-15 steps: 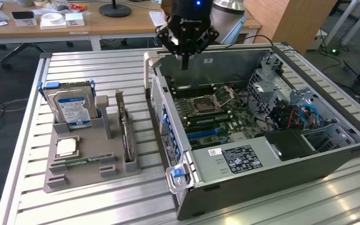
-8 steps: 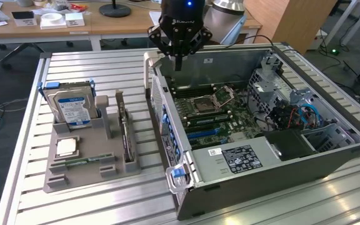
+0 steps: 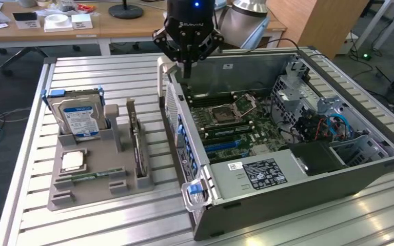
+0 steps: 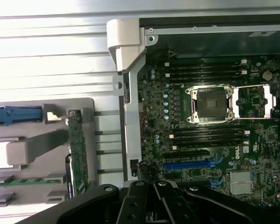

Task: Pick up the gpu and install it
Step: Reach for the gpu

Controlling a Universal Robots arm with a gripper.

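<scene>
One end effector [image 3: 186, 70], pressed together and empty, hangs over the open computer case's [image 3: 361, 177] far corner. The gpu [image 3: 137, 146] stands edgewise in a grey holder [image 3: 91, 187] toward the exterior view's left and nearer, its long axis near-to-far.

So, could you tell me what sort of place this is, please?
Probably a robotics lab or workshop: a robot arm hangs over an open PC case on a slatted metal table, with a parts holder beside it and office desks behind.
</scene>
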